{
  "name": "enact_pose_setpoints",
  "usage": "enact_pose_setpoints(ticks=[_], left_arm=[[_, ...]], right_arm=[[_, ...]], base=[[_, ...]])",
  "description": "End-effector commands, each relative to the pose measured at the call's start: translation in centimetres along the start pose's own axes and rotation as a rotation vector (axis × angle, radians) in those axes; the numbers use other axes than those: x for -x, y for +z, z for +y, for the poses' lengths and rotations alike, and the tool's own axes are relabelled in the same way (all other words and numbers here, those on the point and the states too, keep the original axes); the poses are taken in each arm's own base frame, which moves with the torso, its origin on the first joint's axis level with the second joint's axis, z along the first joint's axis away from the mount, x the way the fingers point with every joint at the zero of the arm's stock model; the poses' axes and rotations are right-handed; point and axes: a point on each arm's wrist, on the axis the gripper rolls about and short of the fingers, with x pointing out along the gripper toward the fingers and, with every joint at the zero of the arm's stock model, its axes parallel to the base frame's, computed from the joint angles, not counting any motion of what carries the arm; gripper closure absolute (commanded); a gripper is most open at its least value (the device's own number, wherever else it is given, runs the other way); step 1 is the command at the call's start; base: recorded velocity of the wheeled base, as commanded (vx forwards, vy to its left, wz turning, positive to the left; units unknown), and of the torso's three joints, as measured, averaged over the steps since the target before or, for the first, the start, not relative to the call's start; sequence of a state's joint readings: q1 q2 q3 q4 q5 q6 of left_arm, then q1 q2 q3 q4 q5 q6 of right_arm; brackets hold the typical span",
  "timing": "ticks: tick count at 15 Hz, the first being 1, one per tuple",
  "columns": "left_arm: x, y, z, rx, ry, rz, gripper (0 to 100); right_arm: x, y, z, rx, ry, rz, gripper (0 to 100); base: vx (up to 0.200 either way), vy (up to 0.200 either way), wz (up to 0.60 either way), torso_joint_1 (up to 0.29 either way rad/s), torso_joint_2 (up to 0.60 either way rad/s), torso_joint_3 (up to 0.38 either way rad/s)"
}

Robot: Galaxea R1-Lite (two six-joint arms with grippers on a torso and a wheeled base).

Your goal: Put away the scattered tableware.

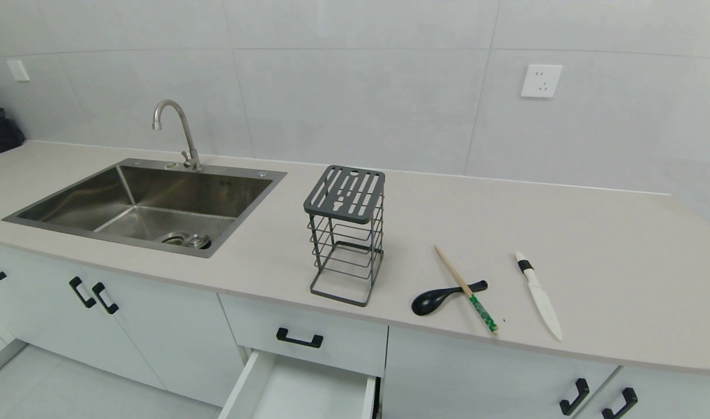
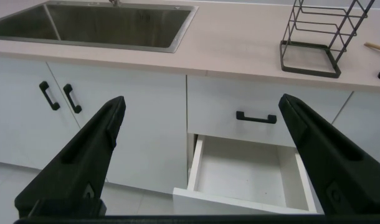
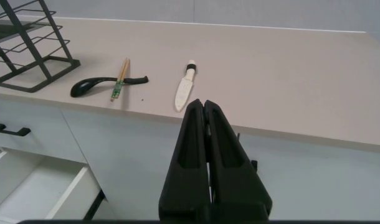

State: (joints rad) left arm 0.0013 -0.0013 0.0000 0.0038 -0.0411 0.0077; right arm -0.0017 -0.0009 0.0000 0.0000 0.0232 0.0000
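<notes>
Here the scattered tableware lies on the right part of the desk [image 1: 593, 233], close to its front edge and to the right of the dark wire rack [image 1: 346, 233], which stands upright. The black spoon [image 1: 442, 298] lies with its long axis roughly along the front edge, bowl toward the rack and handle pointing away to the right. The chopsticks [image 1: 465, 289] lie crossed over the spoon's handle, touching it; their long axis runs diagonally, with the bare wooden end pointing back toward the wall and the green patterned end pointing to the front edge. Well apart to the right, the white knife [image 1: 538, 294] lies along much the same diagonal, its black-banded end toward the wall and its pointed tip near the front edge. Left of the rack is a steel sink [image 1: 139, 203] set into the desk. Below the rack an open drawer [image 1: 300, 390] is pulled out. The left gripper [image 2: 202, 155] hangs in front of that drawer with its fingers [image 2: 84, 155] spread wide apart. The right gripper [image 3: 204, 104] sits below the desk edge in front of the knife, its fingers [image 3: 193, 143] pressed together on nothing.
</notes>
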Motion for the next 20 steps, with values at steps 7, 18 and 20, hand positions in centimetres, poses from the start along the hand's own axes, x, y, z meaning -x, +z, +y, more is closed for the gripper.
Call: enact_pose_setpoints(ticks=[7, 18, 20], left_arm=[[0.0, 0.0, 0.0, 0.000, 0.000, 0.002, 0], [0.0, 0.0, 0.0, 0.000, 0.000, 0.002, 0], [0.0, 0.0, 0.0, 0.000, 0.000, 0.002, 0]], right_arm=[[0.5, 3.4, 0.1, -0.009, 0.016, -0.220, 0], [-6.7, 8.8, 0.8, -0.031, 0.400, 0.219, 0], [-9.4, 9.4, 1.2, -0.039, 0.443, 0.319, 0]], base=[[0.000, 0.000, 0.00, 0.000, 0.00, 0.000], [0.000, 0.000, 0.00, 0.000, 0.00, 0.000], [0.000, 0.000, 0.00, 0.000, 0.00, 0.000]])
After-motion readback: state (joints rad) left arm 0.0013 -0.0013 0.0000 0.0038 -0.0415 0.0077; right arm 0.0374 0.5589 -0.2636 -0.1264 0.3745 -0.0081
